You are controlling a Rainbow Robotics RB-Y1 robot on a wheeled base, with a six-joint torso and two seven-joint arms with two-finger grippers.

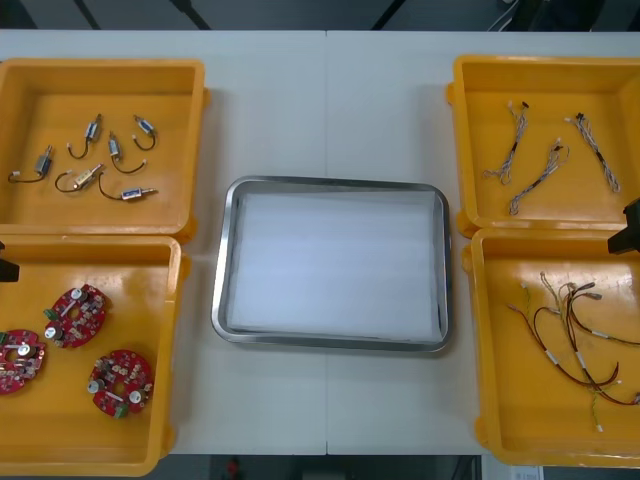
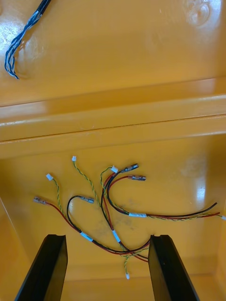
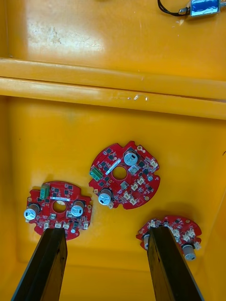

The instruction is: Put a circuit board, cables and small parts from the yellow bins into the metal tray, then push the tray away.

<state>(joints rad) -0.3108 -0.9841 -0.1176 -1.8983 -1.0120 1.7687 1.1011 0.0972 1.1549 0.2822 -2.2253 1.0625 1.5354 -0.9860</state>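
Observation:
My left gripper (image 3: 107,231) hangs open over the near left yellow bin (image 1: 60,430), which holds three round red circuit boards (image 1: 76,314). One board (image 3: 123,175) lies just beyond the fingers, and two others (image 3: 59,207) (image 3: 174,230) lie by the fingertips. My right gripper (image 2: 108,240) is open above the near right bin (image 1: 510,400), over a tangle of red, yellow and black cables (image 2: 113,207). Neither gripper holds anything. The metal tray (image 1: 225,260), white inside, sits between the bins with nothing in it.
The far left bin (image 1: 40,85) holds several small metal parts (image 1: 90,180), one of them (image 3: 202,7) beyond the bin wall. The far right bin (image 1: 470,100) holds twisted blue and white cables (image 1: 545,170).

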